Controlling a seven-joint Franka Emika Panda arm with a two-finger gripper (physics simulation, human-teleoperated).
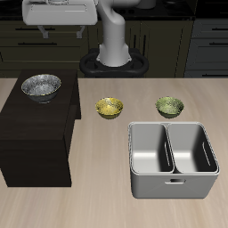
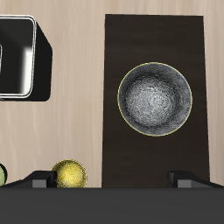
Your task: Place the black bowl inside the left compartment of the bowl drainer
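From where I'm driving, the black bowl [image 1: 41,85] sits alone on top of the dark cabinet [image 1: 36,142], nothing over it, so straight down is open. Both wells of the bowl drainer [image 1: 172,178] are empty too. Only clutter between them: two small yellow-green bowls [image 1: 109,108] [image 1: 169,107] just behind the drainer, with bare table between cabinet and drainer.

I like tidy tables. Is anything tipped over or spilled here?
No, nothing stands out. The black bowl sits upright on the dark cabinet, both small yellow-green bowls are upright, and the bowl drainer sits level.
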